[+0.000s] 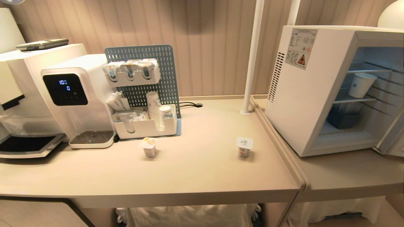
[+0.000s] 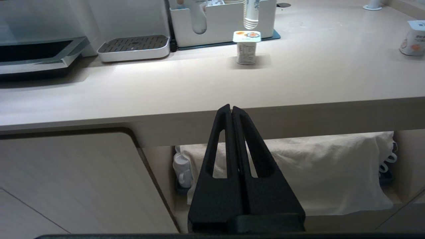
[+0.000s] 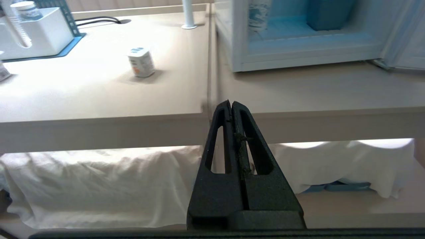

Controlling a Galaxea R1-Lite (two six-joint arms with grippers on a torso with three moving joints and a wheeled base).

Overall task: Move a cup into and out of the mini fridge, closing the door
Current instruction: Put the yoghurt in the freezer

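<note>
Both the left gripper (image 2: 231, 108) and right gripper (image 3: 230, 103) hang pressed together, empty, below the bench's (image 1: 202, 176) front edge. The mini fridge (image 1: 303, 94) stands open (door (image 1: 389, 138) swung right), a paper cup (image 1: 361, 84) on its upper wire shelf. A reach could catch that shelf and tip it.

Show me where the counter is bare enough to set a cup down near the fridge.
Bare counter lies between the two yogurt cups, and in front of the open fridge up to the table edge. It is crowded back left: water dispenser and white organizer tray.
</note>
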